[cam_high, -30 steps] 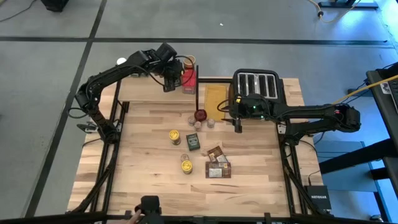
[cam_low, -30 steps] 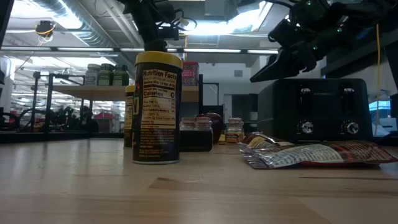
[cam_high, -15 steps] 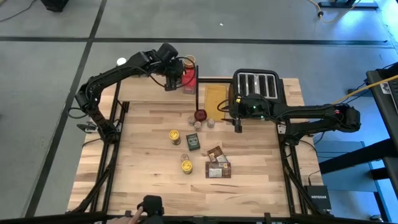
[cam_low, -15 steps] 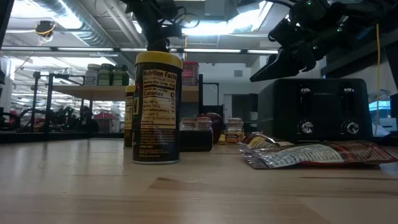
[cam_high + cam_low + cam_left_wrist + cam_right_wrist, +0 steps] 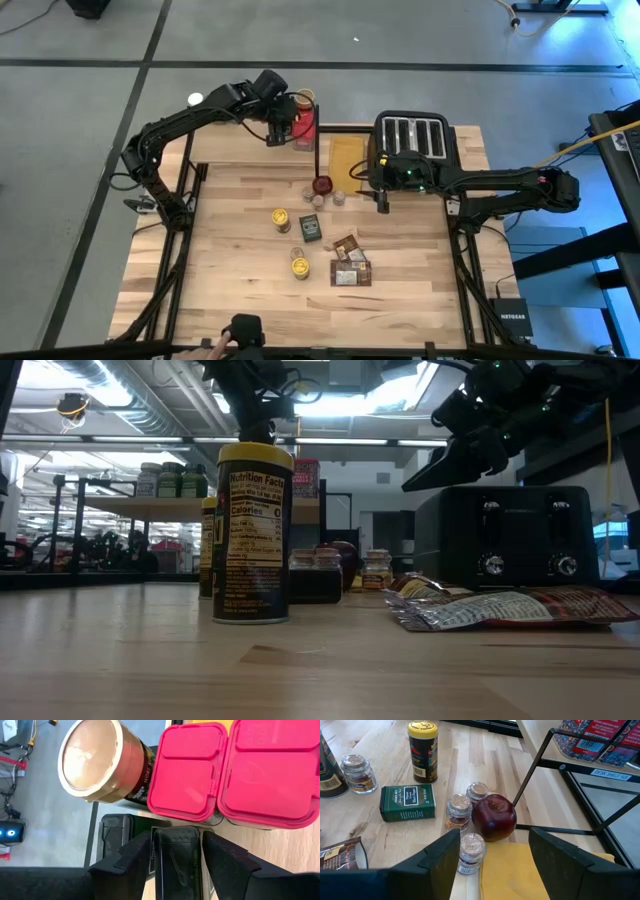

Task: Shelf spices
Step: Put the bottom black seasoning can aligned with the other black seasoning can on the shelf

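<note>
My left gripper (image 5: 277, 128) is over the shelf (image 5: 130, 506) at the table's far left, part open around a dark rectangular tin (image 5: 176, 851). Beside the tin on the shelf stand two red-lidded boxes (image 5: 235, 770), a gold-lidded tin (image 5: 92, 760) and another dark tin (image 5: 116, 827). On the table stand two yellow-lidded cans (image 5: 281, 219), a green tin (image 5: 407, 802), small glass jars (image 5: 458, 810) and flat brown packets (image 5: 350, 262). My right gripper (image 5: 492, 865) is open above the yellow board, near the jars and touching nothing. My left gripper has the dark tin's top end (image 5: 176, 840) between its two fingers (image 5: 135, 857), one on each long side, coming from above and pointing down. The tin stands upright next to the red-lidded boxes. Its underside is hidden, so I cannot tell whether it rests on the shelf.
A dark red round object (image 5: 493, 817) sits among the small jars by the shelf's black frame leg (image 5: 532, 770). A black toaster (image 5: 415, 140) stands at the far right beside the yellow board (image 5: 348, 155). The near edge of the tabletop (image 5: 240, 300) holds nothing.
My left gripper has barely moved and is still by the red-lidded boxes on the shelf. Its fingers have not changed. The right arm has kept still.
</note>
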`<act>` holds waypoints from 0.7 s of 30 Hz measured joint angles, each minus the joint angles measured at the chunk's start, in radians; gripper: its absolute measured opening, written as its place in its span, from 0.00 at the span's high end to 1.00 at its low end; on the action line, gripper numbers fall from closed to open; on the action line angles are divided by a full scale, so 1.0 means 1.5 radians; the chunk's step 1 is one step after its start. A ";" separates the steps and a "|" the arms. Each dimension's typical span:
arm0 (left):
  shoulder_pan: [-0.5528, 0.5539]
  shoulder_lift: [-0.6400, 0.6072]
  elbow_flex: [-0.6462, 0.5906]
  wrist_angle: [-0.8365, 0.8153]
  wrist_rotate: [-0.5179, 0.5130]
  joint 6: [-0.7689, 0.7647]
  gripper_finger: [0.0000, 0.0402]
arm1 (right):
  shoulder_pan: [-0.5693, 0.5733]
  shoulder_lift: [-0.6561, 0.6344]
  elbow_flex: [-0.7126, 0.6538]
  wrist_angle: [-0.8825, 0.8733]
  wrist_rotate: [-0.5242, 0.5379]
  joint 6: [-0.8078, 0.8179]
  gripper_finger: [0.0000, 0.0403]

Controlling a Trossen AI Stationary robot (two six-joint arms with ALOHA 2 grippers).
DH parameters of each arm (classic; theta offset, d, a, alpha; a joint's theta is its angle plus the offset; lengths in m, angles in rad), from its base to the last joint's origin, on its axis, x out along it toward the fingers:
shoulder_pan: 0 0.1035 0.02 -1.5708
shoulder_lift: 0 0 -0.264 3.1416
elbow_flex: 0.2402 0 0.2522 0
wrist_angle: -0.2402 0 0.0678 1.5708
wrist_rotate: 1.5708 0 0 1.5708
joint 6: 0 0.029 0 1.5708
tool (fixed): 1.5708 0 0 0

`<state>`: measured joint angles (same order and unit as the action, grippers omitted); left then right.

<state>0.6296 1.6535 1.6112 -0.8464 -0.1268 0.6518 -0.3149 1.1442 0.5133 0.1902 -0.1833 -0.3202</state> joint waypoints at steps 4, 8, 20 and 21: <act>-0.001 0.000 0.000 0.000 -0.009 0.000 0.57 | 0.000 0.000 0.000 0.000 0.000 0.000 0.40; -0.002 -0.005 0.000 -0.001 -0.010 0.001 0.55 | 0.000 0.000 0.000 0.000 0.000 0.000 0.40; -0.028 -0.074 0.001 -0.043 -0.076 -0.049 0.47 | 0.000 0.000 0.000 0.000 0.000 0.000 0.40; -0.029 -0.083 0.001 -0.063 -0.078 -0.066 0.47 | 0.000 0.000 0.000 0.000 0.000 0.000 0.40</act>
<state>0.5858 1.5292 1.6119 -0.9403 -0.2438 0.5528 -0.3149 1.1442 0.5133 0.1905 -0.1837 -0.3199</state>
